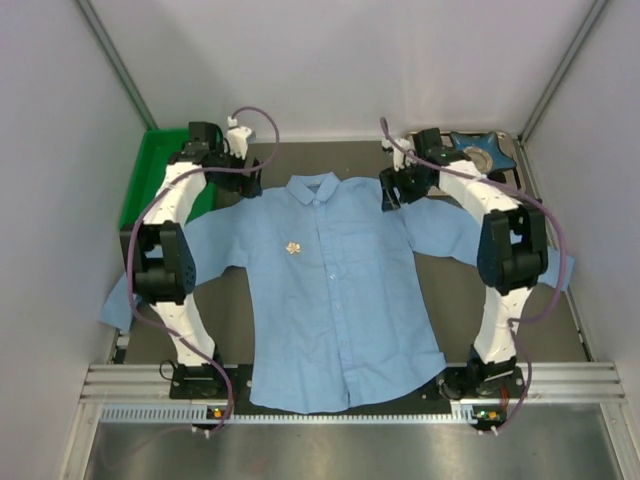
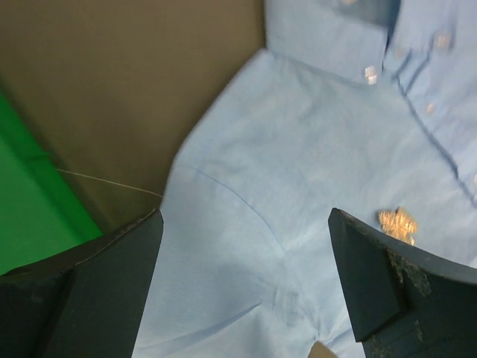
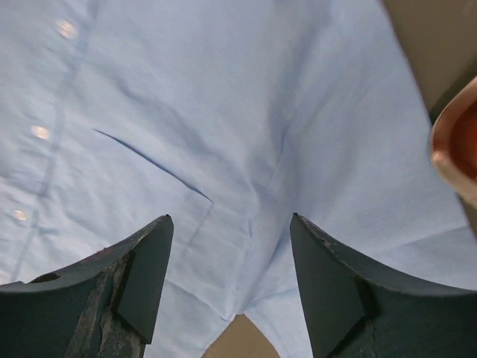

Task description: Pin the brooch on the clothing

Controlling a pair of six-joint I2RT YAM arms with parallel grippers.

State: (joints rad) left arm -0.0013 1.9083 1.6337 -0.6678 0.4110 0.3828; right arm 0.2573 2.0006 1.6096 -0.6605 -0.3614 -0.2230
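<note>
Light blue woven cloth fills most of each view: one shirt (image 1: 335,300) lies flat, front up and buttoned, on the dark surface (image 1: 455,300), its collar (image 1: 313,187) toward the far side and its two sleeves spread out to either side. One brooch (image 1: 293,247), small and gold with pale bits, sits on the chest just left of the button line in the top view and a little below the collar; whether its pin goes through the cloth cannot be told. There are two hands, one at each shoulder. The left hand (image 2: 246,246) hovers over the shoulder and sleeve seam on its side, fingers spread wide with nothing between them, and the brooch shows just beside its right finger in the wrist view. The right hand (image 3: 231,231) hangs over the opposite shoulder, also released and holding nothing; its camera shows three buttons (image 3: 39,132) in a row and the slanted top edge of one chest pocket (image 3: 149,160). One green bin (image 1: 150,170) stands at the far left, one blue star-shaped dish (image 1: 478,150) at the far right, and the rim of one brown tray (image 3: 456,142) cuts into the right wrist view's edge.
</note>
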